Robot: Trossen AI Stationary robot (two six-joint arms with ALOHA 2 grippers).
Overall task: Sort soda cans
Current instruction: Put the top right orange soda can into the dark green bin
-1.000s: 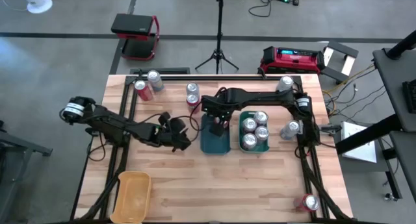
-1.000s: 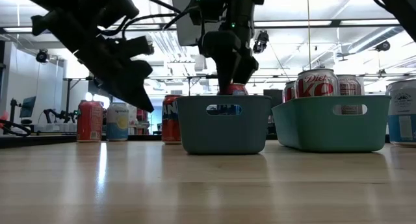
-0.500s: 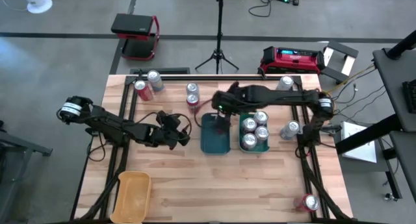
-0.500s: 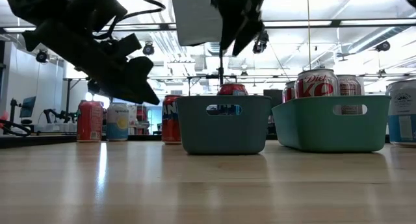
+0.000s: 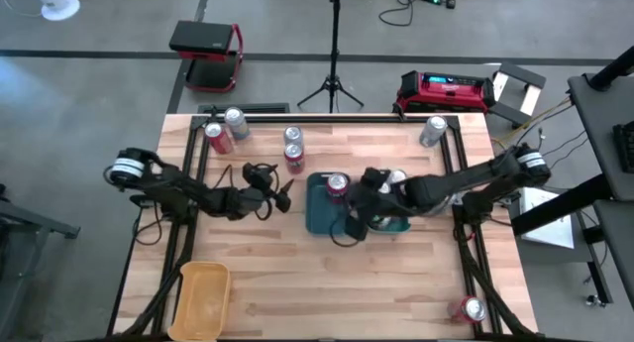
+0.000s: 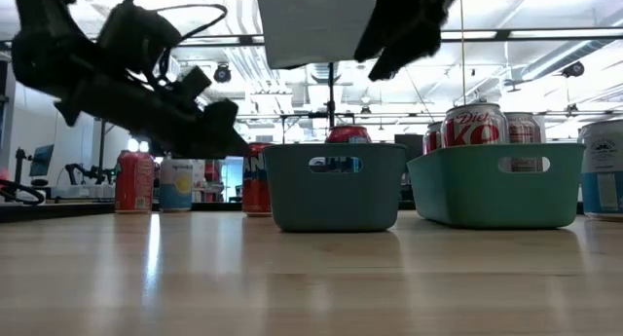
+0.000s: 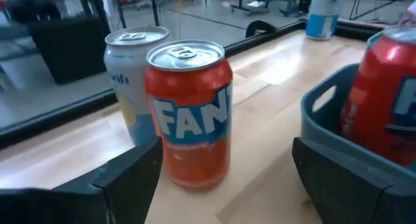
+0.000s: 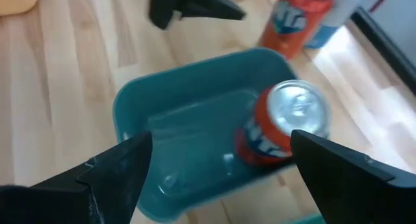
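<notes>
An orange-red soda can [image 5: 337, 186] [image 8: 283, 126] stands upright on its base in the dark teal bin [image 5: 325, 215] [image 6: 336, 185]. My right gripper [image 5: 357, 218] [image 8: 221, 178] hangs open above the bin's near right part, clear of the can. An orange Fanta can [image 7: 188, 113] [image 5: 294, 160] stands on the table left of the bin, with a pale can [image 7: 133, 74] just behind it. My left gripper [image 5: 275, 195] [image 7: 224, 185] is open and points at the Fanta can, short of it. The light teal bin [image 6: 496, 185] holds several cans [image 6: 475, 122].
A red can [image 5: 213, 136] and a silver can [image 5: 236, 121] stand at the far left, a silver can [image 5: 433, 131] at the far right, and a red can [image 5: 474, 309] at the near right corner. A yellow tray [image 5: 203, 297] lies near left. Bare wood lies along the near edge.
My right gripper has risen off the orange-red can in the dark teal bin and drawn back toward the table's near and right edges; the can stays upright in the bin. My left gripper has edged toward the far edge, nearer the Fanta can.
</notes>
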